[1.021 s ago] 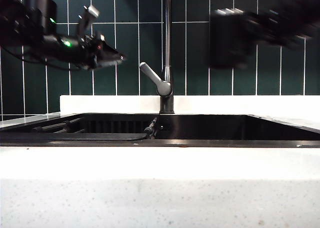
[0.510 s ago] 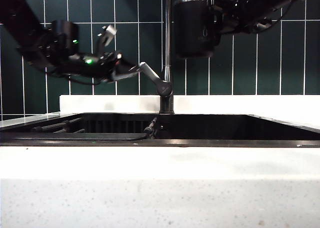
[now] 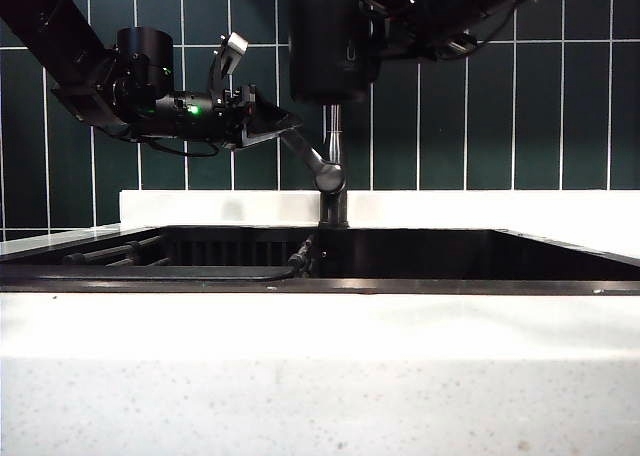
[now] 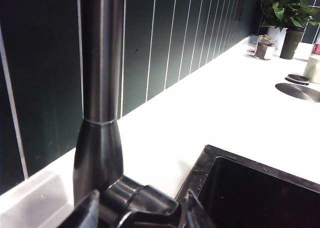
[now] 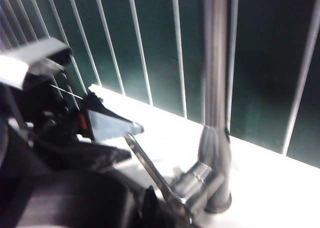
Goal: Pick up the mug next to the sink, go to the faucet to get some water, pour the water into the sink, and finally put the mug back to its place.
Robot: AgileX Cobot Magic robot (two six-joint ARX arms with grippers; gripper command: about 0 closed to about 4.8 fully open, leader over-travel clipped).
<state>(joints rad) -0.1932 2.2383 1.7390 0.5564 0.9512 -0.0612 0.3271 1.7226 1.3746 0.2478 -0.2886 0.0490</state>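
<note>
Left hand half open mid-left; right hand clamped, raised high.

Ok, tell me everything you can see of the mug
The mug is a matte black cylinder with a shiny steel rim and a small pale logo on its side. It hangs upright, high in front of the green tiles, directly before the faucet pipe, carried from the side by the right gripper. Nothing is pouring from it.
</note>
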